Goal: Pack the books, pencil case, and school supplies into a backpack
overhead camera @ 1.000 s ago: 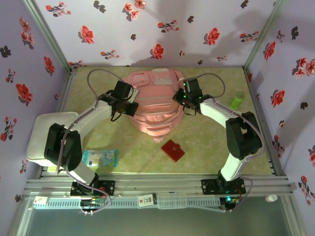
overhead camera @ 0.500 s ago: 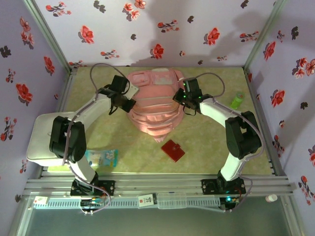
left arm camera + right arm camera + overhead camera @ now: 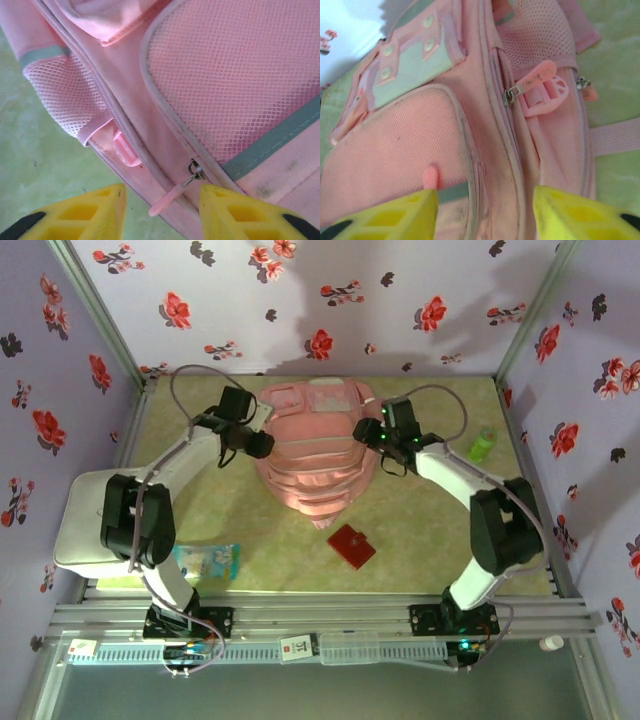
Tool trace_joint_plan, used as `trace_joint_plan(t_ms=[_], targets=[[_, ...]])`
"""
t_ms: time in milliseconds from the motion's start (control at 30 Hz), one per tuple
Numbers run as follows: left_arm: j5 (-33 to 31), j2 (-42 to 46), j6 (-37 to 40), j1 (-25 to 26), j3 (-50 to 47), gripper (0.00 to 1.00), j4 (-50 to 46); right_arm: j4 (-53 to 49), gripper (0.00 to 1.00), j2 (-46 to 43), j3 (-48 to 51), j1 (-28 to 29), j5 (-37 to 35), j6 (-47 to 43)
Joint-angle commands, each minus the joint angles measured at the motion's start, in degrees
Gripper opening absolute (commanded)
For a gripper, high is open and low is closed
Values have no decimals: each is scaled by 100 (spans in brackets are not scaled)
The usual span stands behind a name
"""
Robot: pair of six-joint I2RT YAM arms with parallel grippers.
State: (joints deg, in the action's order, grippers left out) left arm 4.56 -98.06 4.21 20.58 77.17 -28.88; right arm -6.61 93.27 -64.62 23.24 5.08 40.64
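The left gripper [image 3: 161,190] is hovering spread, the pink zip pull [image 3: 164,202] of the backpack [image 3: 225,75] between its fingers [image 3: 90,210]. The right gripper [image 3: 485,192] is gaping above it.

Likely a lab test booth, floral-papered panels [image 3: 330,300], aluminium frame rails [image 3: 330,614], green tabletop [image 3: 420,530]

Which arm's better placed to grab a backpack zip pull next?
Left, likely: the left gripper is open with a pink zip pull lying between its fingertips. The right gripper has its zip tab well ahead.
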Motion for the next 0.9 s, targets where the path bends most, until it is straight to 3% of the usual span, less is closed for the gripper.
trace_joint_plan(t_ms=[0, 167, 300, 633, 867], targets=[[-33, 767, -537, -78, -141, 53, -27, -605, 59, -649, 278, 33, -157, -386], [-682, 1461, -1323, -192, -431, 81, -169, -1666, 59, -1144, 624, 331, -721, -681], [-1196, 1919, -1464, -263, -661, 92, -134, -2389, 65, -1379, 854, 868, -1297, -913], [-1291, 2380, -1615, -575, -876, 100, 44, -2890, 74, -1266, 1357, 2366, -1245, -868], [-1291, 2601, -1762, -692, -949, 100, -21, -2836, 76, -877, 1450, 2597, -1142, -998]])
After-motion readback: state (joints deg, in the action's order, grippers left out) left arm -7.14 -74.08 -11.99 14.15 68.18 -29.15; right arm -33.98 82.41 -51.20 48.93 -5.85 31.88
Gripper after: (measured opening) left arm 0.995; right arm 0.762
